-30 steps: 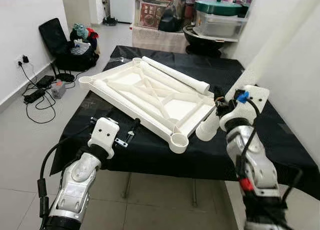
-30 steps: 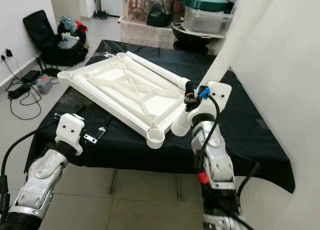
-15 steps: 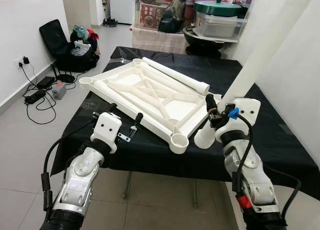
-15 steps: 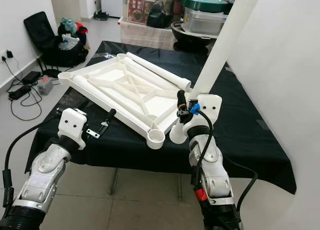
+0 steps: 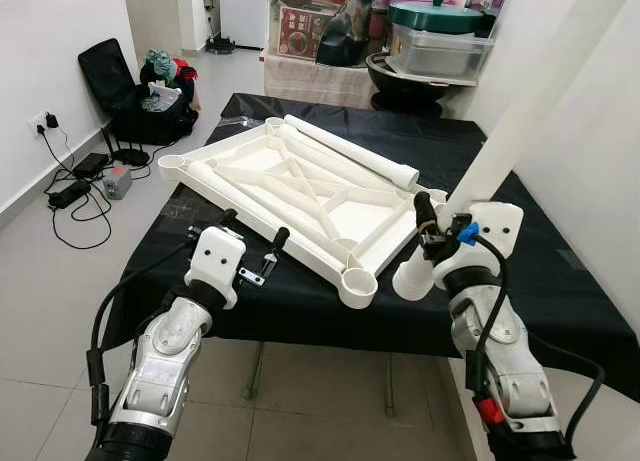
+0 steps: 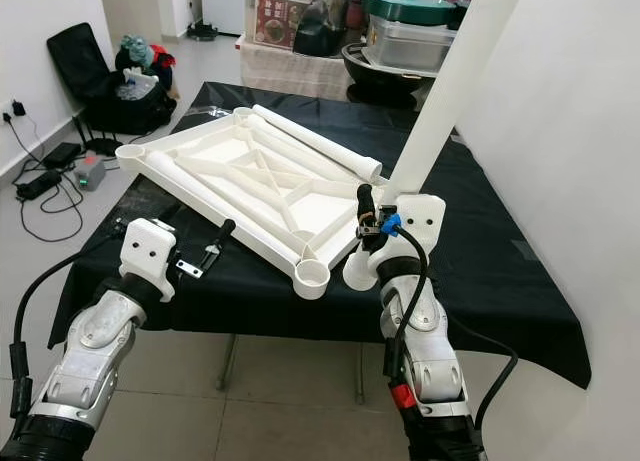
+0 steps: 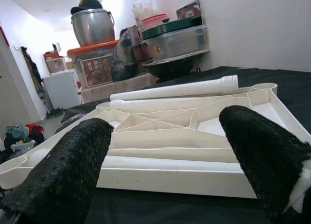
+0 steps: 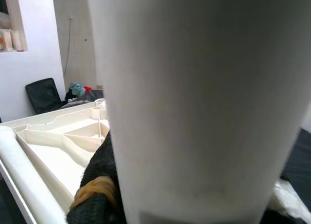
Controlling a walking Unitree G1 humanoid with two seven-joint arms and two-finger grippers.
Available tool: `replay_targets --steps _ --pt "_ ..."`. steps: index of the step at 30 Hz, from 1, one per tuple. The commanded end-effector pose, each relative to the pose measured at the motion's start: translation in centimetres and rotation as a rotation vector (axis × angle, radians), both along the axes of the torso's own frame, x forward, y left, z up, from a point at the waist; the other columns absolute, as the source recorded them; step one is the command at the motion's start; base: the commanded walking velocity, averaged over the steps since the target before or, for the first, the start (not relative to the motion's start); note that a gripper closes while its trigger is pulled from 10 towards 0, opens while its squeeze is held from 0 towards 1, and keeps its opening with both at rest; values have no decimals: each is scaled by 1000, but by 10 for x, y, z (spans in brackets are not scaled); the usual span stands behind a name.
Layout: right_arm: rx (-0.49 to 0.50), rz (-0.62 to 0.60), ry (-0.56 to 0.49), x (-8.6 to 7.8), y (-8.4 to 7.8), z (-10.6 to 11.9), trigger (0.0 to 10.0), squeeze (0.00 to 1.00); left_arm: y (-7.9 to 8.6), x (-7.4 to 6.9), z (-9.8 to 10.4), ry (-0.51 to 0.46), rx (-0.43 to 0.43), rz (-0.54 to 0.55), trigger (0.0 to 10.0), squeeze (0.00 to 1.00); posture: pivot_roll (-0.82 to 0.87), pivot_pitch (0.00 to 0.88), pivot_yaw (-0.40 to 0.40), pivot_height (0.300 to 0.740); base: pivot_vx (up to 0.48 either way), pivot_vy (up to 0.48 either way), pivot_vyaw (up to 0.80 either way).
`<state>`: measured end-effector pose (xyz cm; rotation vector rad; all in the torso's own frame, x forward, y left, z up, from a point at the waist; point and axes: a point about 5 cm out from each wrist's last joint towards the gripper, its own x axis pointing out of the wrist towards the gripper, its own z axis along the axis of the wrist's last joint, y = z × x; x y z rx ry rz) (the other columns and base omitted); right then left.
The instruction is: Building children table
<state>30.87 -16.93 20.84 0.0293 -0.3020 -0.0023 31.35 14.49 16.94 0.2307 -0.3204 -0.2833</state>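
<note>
The white tabletop lies upside down on a table under a black cloth. Loose white legs rest across it. My right gripper is shut on another white leg, which slants up and to the right. Its lower end hangs just right of the empty near corner socket, apart from it. In the right wrist view this leg blocks most of the picture. My left gripper is open well above the cloth, facing the tabletop's front rim with nothing between its fingers.
A white wall stands close on the right. Behind the table are stacked boxes, a lidded container and a dark wok. On the floor at left lie a black bag, cables and a power strip.
My left gripper has come forward toward the tabletop's front rim. My right arm has brought the leg's lower end closer to the corner socket, and the leg stands a little steeper.
</note>
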Motion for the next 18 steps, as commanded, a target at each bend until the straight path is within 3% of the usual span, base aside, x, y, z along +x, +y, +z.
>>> replay_targets --steps 1,7,18 --pt "7 -29 -47 1 -5 9 10000 0 0 0 -2 15 -15 -2 10000 0 47 0 -103 740 0 0 0" --pt "10 -37 -52 0 -5 11 10000 0 -1 1 3 6 -28 1 10000 0 41 0 -98 740 0 0 0" --pt "22 -49 -59 3 -5 16 10000 0 -3 4 10 -8 -50 1 10000 0 28 0 -93 740 254 0 0"
